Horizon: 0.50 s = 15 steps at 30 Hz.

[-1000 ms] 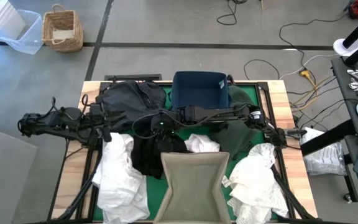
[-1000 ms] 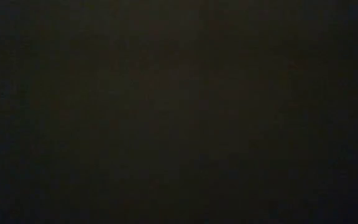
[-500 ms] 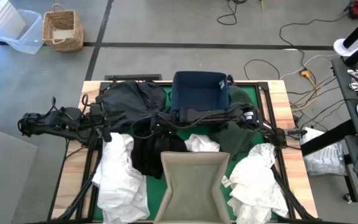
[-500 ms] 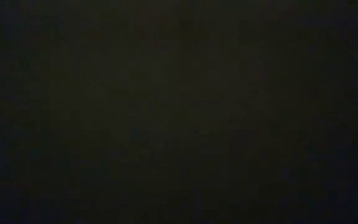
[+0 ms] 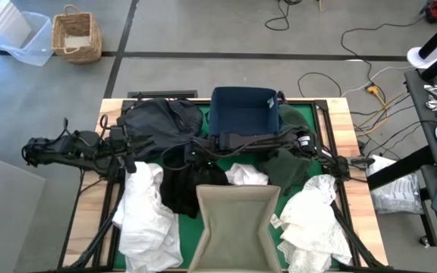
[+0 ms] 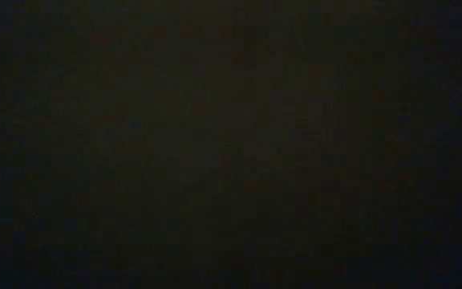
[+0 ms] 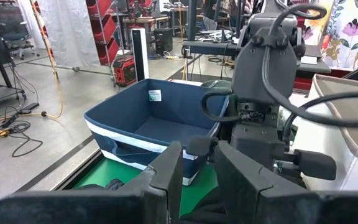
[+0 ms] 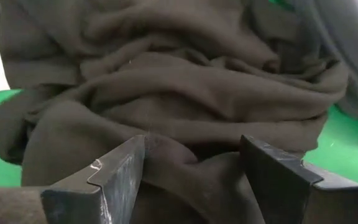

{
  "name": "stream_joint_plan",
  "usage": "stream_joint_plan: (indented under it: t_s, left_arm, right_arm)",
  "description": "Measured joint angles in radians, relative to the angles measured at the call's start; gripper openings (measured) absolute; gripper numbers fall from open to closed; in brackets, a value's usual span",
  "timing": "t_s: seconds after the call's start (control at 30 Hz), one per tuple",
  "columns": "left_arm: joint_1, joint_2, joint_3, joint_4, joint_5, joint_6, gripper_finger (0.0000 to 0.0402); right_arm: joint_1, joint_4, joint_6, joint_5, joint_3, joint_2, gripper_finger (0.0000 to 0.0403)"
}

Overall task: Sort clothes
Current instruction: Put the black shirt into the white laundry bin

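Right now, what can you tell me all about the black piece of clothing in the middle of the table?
The black garment is soft, crumpled fabric bunched in folds on the green table mat. It lies between a white garment and the beige fabric bin, in front of the navy bin. The right gripper is coming down just above it, fingers spread wide with a fold showing between them.

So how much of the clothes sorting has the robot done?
Almost nothing looks done: the navy blue fabric bin and the beige fabric bin both look empty. In hand: the right gripper is open, its fingers just above the black garment. The left gripper isn't holding anything. Still left: the white wrinkly garments, the charcoal grey garment and the dark green garment, all on the table.
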Motion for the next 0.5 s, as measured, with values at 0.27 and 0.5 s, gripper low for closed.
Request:
stream_joint_plan:
  t_s: [0.27,0.5]
  left_arm:
    - [0.0,0.0,0.0,0.0,0.0,0.0,0.0077]
    - [0.0,0.0,0.0,0.0,0.0,0.0,0.0077]
  right_arm:
    - [0.001,-0.004,-0.046,0.001,-0.039,-0.002,0.0244]
    - [0.0,0.0,-0.06,0.008,-0.059,-0.002,0.0217]
